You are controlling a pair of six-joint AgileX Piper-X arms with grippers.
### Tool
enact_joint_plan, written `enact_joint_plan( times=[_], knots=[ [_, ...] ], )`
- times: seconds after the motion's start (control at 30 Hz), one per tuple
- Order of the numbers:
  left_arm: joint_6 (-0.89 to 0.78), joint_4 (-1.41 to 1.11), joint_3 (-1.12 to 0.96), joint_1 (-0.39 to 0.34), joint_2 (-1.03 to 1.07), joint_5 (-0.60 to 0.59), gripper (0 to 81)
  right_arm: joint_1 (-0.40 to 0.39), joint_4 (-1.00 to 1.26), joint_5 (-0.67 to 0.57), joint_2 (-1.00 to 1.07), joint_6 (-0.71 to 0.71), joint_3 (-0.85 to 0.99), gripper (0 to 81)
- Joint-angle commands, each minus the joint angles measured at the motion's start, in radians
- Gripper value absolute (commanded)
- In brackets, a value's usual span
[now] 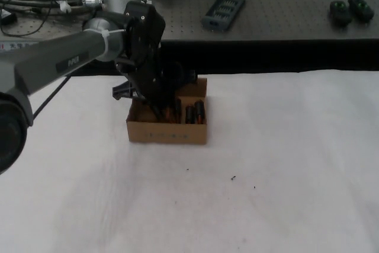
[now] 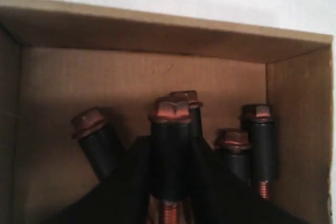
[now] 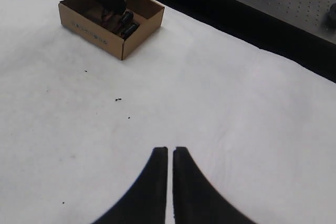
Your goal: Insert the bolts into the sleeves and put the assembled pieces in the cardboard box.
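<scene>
Assembled piece [image 2: 170,129], pinched lengthwise in left hand [image 2: 170,144], points thread-first into cardboard box [image 2: 157,30]; right hand [image 3: 170,153] closed.

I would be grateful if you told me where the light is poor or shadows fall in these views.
Left wrist view: the cardboard box is dim inside, the left gripper, holding an assembled piece, a dark silhouette. High view: the white cloth is evenly lit; the box's inside lies shaded under the left arm. Right wrist view: bright cloth, the right gripper dark against it.
</scene>
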State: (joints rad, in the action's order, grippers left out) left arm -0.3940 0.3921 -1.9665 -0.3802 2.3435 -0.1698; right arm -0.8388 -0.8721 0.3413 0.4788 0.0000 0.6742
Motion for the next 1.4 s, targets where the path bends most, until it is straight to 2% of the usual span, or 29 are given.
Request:
enact_joint_plan(
  times=[0.0,0.23,0.3,0.47,0.53,0.63,0.8,0.9,1.0,1.07,1.2,1.37],
  knots=[
    [-0.032,0.011,-0.013,-0.007,0.007,-0.015,0.7,0.005,-0.004,0.002,-0.007,0.007,0.007,3.7],
    [-0.032,0.011,-0.013,-0.007,0.007,0.036,0.4,0.005,-0.004,0.002,-0.007,0.007,0.007,3.7],
    [-0.032,0.011,-0.013,-0.007,0.007,0.036,2.5,0.005,-0.004,0.002,-0.007,0.007,0.007,3.7],
    [-0.032,0.011,-0.013,-0.007,0.007,0.032,24.8,0.005,-0.004,0.002,-0.007,0.007,0.007,3.7],
    [-0.032,0.011,-0.013,-0.007,0.007,0.032,28.9,0.005,-0.004,0.002,-0.007,0.007,0.007,3.7],
    [-0.032,0.011,-0.013,-0.007,0.007,0.022,27.9,0.005,-0.004,0.002,-0.007,0.007,0.007,3.7],
    [-0.054,-0.002,-0.013,-0.007,-0.011,-0.074,21.8,0.005,0.0,0.026,-0.007,0.007,0.007,3.7],
    [-0.059,-0.005,-0.013,-0.007,-0.057,-0.081,13.8,0.005,0.025,0.056,-0.007,0.0,0.007,3.7],
    [0.0,-0.005,-0.013,-0.004,-0.122,-0.03,1.4,0.005,0.071,0.054,-0.007,-0.015,0.007,3.7],
    [0.097,-0.005,-0.013,-0.004,-0.171,0.012,0.6,0.005,0.11,0.052,-0.007,-0.018,0.007,3.9],
    [0.244,-0.005,-0.013,0.001,-0.281,0.007,0.6,0.005,0.171,0.01,-0.007,-0.069,0.007,3.9],
    [0.287,0.019,-0.005,0.013,-0.409,-0.03,0.6,0.005,0.175,-0.104,-0.018,-0.094,0.007,3.9]
  ],
)
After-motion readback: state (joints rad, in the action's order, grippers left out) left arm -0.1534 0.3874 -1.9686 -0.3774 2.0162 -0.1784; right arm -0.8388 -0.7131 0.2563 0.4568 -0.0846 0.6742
